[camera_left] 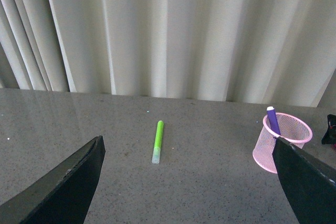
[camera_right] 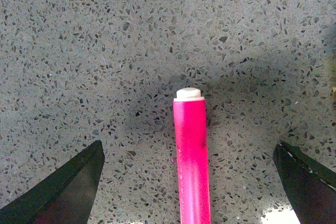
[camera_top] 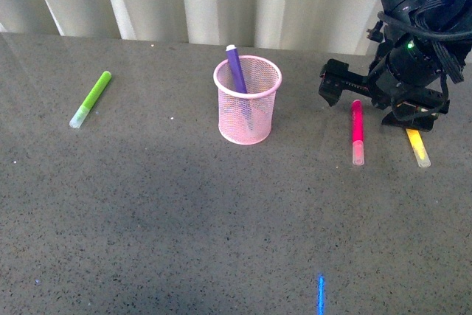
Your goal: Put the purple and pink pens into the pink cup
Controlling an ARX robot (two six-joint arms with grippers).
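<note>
The purple pen (camera_top: 237,71) already stands in the pink cup (camera_top: 248,101), while the pink pen (camera_top: 358,132) lies flat on the surface (camera_top: 147,212) at about 3 o'clock from the cup. The right fingers (camera_right: 68,190) are spread wide either side of its barrel, holding nothing; the left fingers (camera_left: 63,187) are likewise apart and empty. To grip well, I judge the right arm should drop straight down with the barrel centred, close across its middle, and avoid the yellow marker (camera_top: 418,147) at the pen's 3 o'clock.
</note>
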